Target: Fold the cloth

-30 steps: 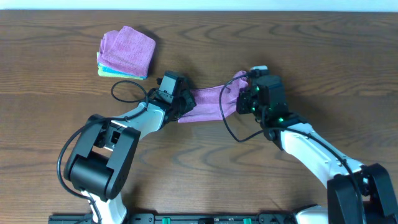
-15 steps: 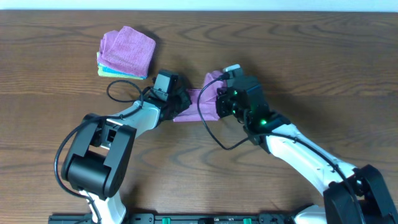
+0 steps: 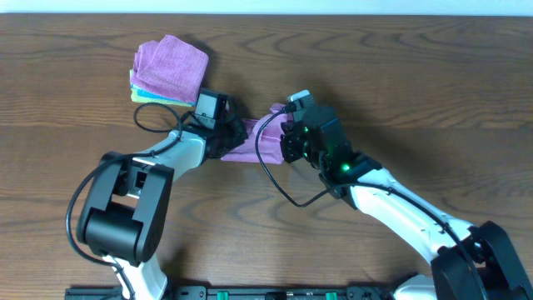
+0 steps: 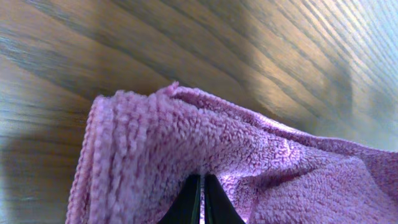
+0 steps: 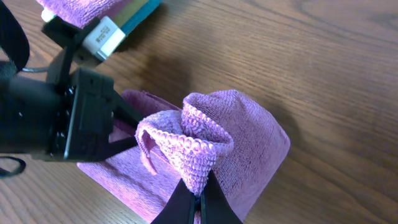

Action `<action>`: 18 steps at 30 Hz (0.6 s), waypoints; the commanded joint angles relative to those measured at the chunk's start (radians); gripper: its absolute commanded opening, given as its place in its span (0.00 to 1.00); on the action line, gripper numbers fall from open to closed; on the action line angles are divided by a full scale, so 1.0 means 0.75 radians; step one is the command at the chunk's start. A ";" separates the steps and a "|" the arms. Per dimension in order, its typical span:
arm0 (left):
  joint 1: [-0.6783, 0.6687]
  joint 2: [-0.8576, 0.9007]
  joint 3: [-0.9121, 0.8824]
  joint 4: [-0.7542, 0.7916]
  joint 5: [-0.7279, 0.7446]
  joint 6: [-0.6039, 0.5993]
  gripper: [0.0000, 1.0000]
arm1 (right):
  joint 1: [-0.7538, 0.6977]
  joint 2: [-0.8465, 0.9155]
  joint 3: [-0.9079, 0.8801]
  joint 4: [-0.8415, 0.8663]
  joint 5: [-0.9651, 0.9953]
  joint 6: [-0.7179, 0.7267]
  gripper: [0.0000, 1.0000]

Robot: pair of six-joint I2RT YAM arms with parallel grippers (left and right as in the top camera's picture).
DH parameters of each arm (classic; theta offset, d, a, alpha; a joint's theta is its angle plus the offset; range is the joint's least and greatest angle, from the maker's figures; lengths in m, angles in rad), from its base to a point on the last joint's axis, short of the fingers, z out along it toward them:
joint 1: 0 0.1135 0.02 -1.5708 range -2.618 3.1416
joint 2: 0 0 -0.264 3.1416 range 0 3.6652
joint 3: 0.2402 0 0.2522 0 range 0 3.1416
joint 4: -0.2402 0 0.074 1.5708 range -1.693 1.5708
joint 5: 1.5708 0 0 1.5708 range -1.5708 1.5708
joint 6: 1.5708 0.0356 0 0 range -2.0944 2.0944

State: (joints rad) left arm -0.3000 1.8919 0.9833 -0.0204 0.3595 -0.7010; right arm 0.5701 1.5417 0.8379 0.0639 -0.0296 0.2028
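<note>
If the right tool (image 5: 199, 186) loses its pinch: the raised edge it carries would flop back toward 3 o'clock and undo the fold. Only a thin lip of terry sits between its clenched tips.
Left tool (image 4: 200, 186): clenched on the cloth's 9 o'clock end. A pull against the other tool could drag the whole piece askew or leave the edges mismatched.
Crowding: both tools sit close together over the cloth, so pushing further inward risks a knock between them, I'd say.
Stack of cloths (image 3: 171, 71): at 10 o'clock from the work, near the left tool. A wide swing could nudge it.
Cloth (image 5: 249, 137): purple terry, near the middle of the table (image 3: 416, 67). Its lower part lies on the wood and one edge is lifted and curled into a loop. It looks about half doubled over, bunched rather than neat.
</note>
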 commanded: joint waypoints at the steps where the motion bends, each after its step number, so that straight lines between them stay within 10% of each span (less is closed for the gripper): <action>1: 0.031 -0.074 0.051 -0.041 -0.018 0.097 0.06 | 0.029 -0.020 0.031 -0.003 0.003 -0.049 0.01; 18: 0.060 -0.319 0.057 -0.231 -0.174 0.187 0.06 | 0.113 -0.018 0.132 -0.096 0.087 -0.204 0.01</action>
State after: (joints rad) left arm -0.2642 1.6779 1.0031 -0.1841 0.2642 -0.5789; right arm 0.6350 1.5417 0.9092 -0.0040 -0.0010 0.0967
